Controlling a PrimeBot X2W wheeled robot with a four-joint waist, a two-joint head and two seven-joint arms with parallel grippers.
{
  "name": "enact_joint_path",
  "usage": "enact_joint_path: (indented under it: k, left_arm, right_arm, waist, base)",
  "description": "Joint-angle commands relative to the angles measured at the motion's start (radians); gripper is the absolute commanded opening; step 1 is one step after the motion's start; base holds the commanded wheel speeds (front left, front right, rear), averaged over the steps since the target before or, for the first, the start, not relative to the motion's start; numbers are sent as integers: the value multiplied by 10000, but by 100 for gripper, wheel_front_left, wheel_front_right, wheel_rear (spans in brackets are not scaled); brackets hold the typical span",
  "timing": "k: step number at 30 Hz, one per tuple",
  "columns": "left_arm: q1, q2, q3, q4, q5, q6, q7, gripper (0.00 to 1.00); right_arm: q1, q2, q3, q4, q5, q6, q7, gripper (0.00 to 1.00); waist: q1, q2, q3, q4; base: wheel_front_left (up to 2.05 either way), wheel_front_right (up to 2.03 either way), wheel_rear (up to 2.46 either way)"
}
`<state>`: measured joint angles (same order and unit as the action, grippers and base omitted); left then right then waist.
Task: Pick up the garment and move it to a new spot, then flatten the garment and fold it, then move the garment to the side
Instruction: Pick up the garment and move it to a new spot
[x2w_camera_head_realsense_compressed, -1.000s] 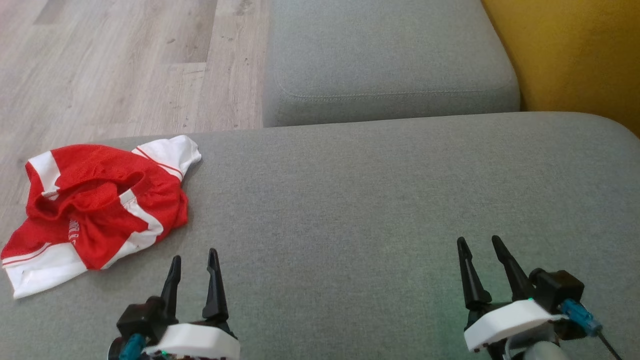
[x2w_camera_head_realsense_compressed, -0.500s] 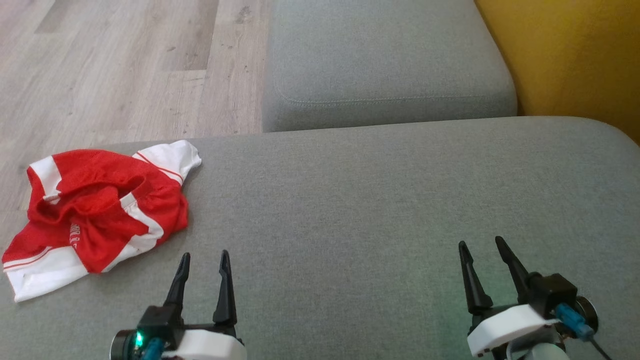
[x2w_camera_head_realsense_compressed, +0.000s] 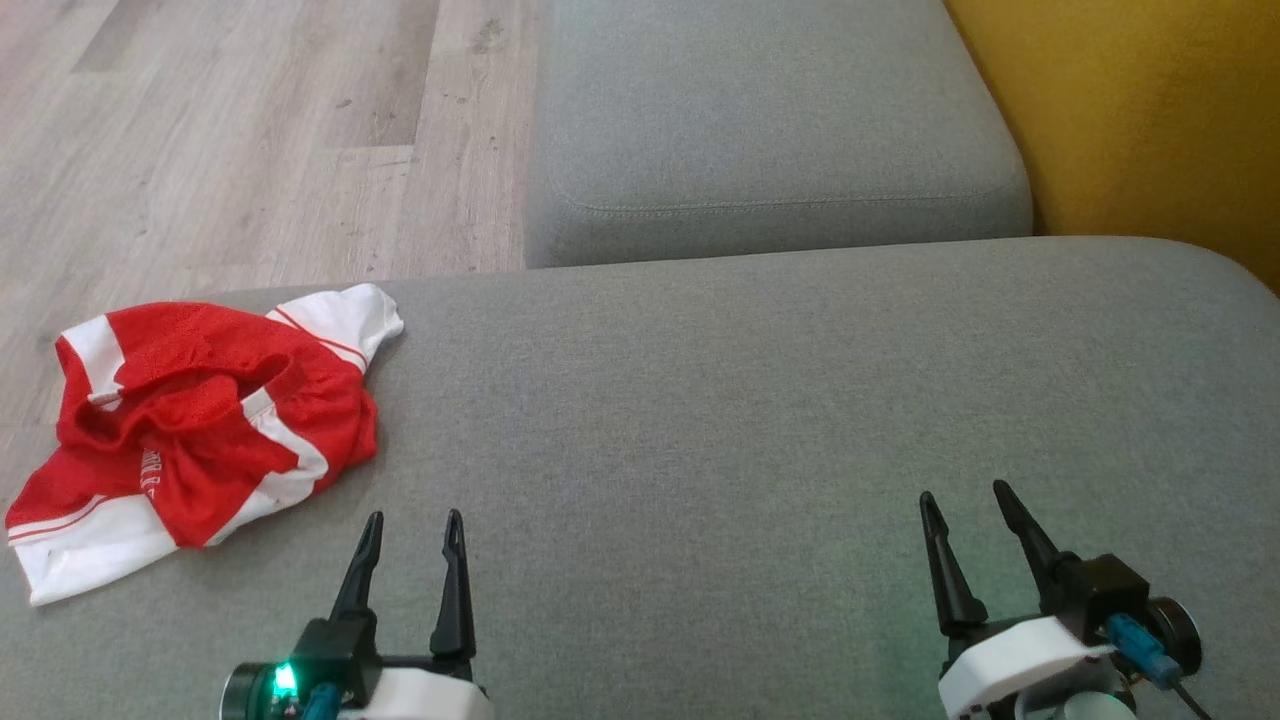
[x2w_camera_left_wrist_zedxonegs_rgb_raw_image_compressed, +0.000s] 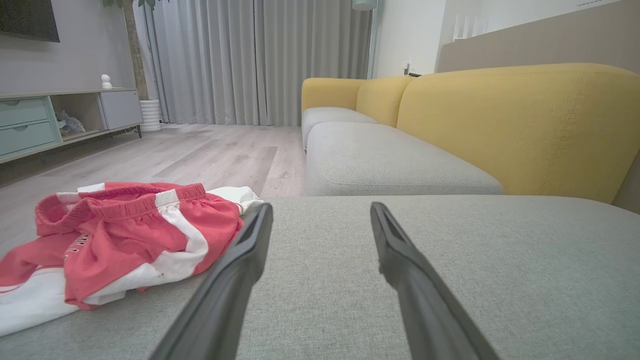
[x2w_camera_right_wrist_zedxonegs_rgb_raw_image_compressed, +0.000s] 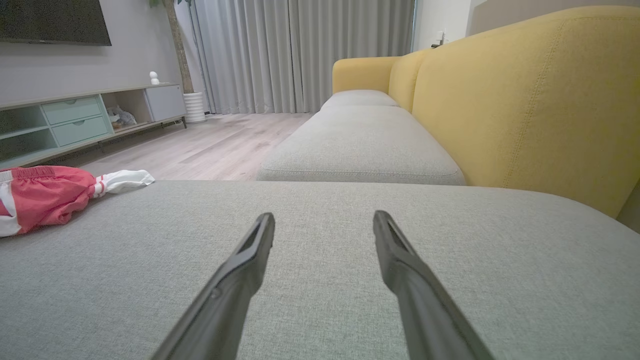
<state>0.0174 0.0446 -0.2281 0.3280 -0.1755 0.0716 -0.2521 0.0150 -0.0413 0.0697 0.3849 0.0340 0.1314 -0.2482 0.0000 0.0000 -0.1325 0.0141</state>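
The garment (x2w_camera_head_realsense_compressed: 195, 430) is a crumpled pair of red shorts with white stripes and white hems, lying at the left edge of the grey sofa cushion (x2w_camera_head_realsense_compressed: 750, 400). From the left wrist it appears as the garment (x2w_camera_left_wrist_zedxonegs_rgb_raw_image_compressed: 120, 240) just left of my fingers, and from the right wrist as the garment (x2w_camera_right_wrist_zedxonegs_rgb_raw_image_compressed: 45, 197) far off to the left. My left gripper (x2w_camera_head_realsense_compressed: 415, 522) hovers low near the front, a little right of the shorts, open and empty. Far over at the lower right my right gripper (x2w_camera_head_realsense_compressed: 965, 495) is open too, holding nothing.
A second grey seat cushion (x2w_camera_head_realsense_compressed: 770, 130) lies beyond the seam, and the yellow sofa back (x2w_camera_head_realsense_compressed: 1130, 110) rises on the right. Wood floor (x2w_camera_head_realsense_compressed: 230, 140) borders the cushion's left edge. A low cabinet (x2w_camera_right_wrist_zedxonegs_rgb_raw_image_compressed: 75, 120) stands across the room.
The head camera tipped, so the scene sits slightly lower in the picture. Both grippers have drawn back a little toward the bottom edge. The garment has not moved.
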Motion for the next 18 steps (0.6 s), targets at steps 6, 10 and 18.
enact_joint_path:
  k: [6, 10, 18]
  left_arm:
    - [-524, 56, 239, -233, -79, 104, -97, 100]
    - [-510, 56, 223, -231, -90, 126, -97, 100]
    - [-493, 56, 178, -193, -111, 151, -97, 100]
  right_arm:
    - [-343, -89, 181, -214, 77, -7, -136, 100]
    - [-327, -89, 188, -206, 78, -7, -136, 100]
    - [-280, -89, 210, -188, 65, -7, -136, 100]
  waist:
    - [0, 0, 3, 12]
    - [0, 0, -21, 25]
    - [0, 0, -64, 76]
  base:
    - [0, 0, 0]
    - [0, 0, 0]
    - [0, 0, 0]
